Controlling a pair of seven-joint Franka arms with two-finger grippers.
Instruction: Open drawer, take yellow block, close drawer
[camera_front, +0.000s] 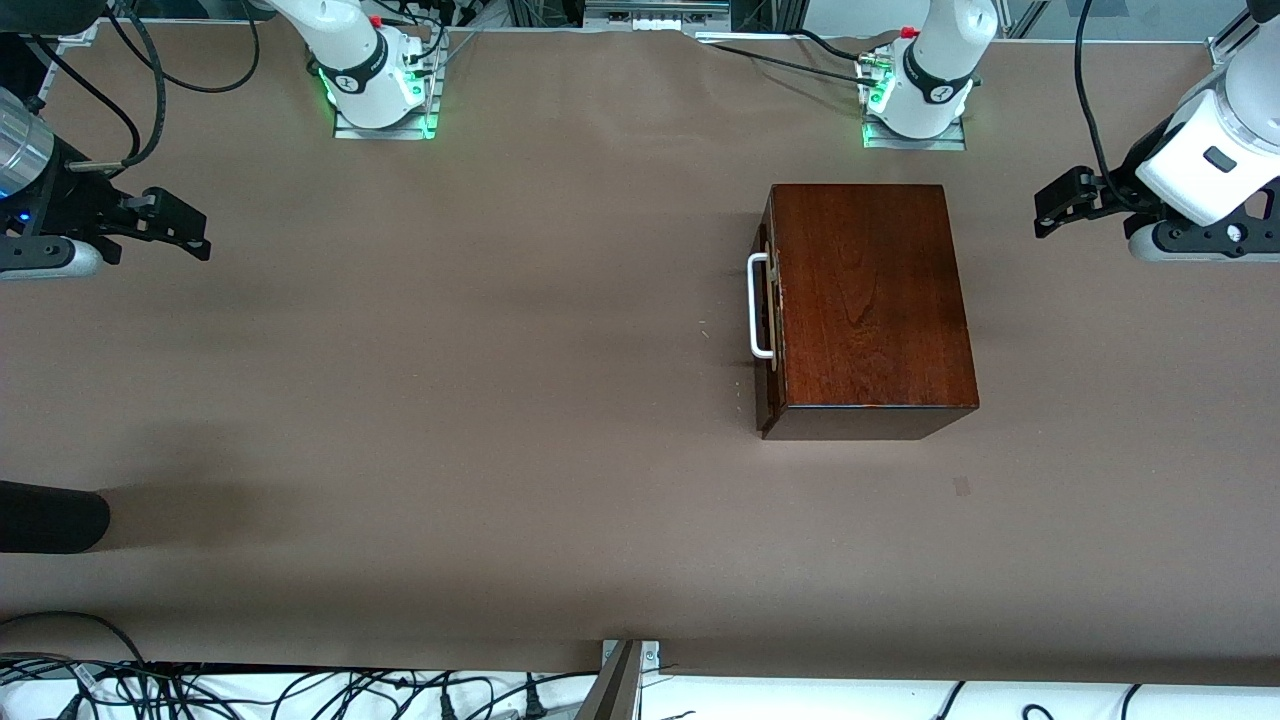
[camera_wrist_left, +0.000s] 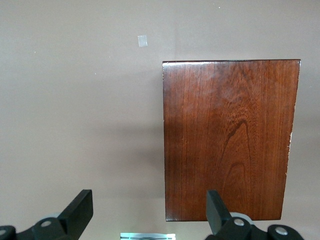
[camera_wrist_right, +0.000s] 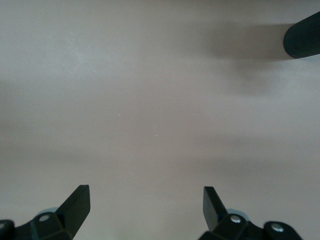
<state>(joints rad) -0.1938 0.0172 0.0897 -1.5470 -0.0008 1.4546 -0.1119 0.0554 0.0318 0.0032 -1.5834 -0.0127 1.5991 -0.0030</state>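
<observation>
Both claws spread, left claw (camera_front: 1050, 205), right claw (camera_front: 190, 232), over table (camera_front: 450, 400) ends, drawer (camera_front: 768, 310) shut

light: even, moderately bright, from overhead.
shadows: soft bands across the table (camera_front: 400, 400); a faint shadow beside the box (camera_front: 870, 300) under its handle (camera_front: 758, 305).
glare: sheen along the box top's edge nearest the front camera.
focus: all views sharp.

The left gripper (camera_front: 1045, 208) hangs in the air at about 3 o'clock of the front view, its fingers (camera_wrist_left: 80, 210) spread wide and holding nothing. The right gripper (camera_front: 195, 232) hangs at about 9 o'clock, fingers (camera_wrist_right: 76, 206) equally wide apart, empty. Both arms wait.
</observation>
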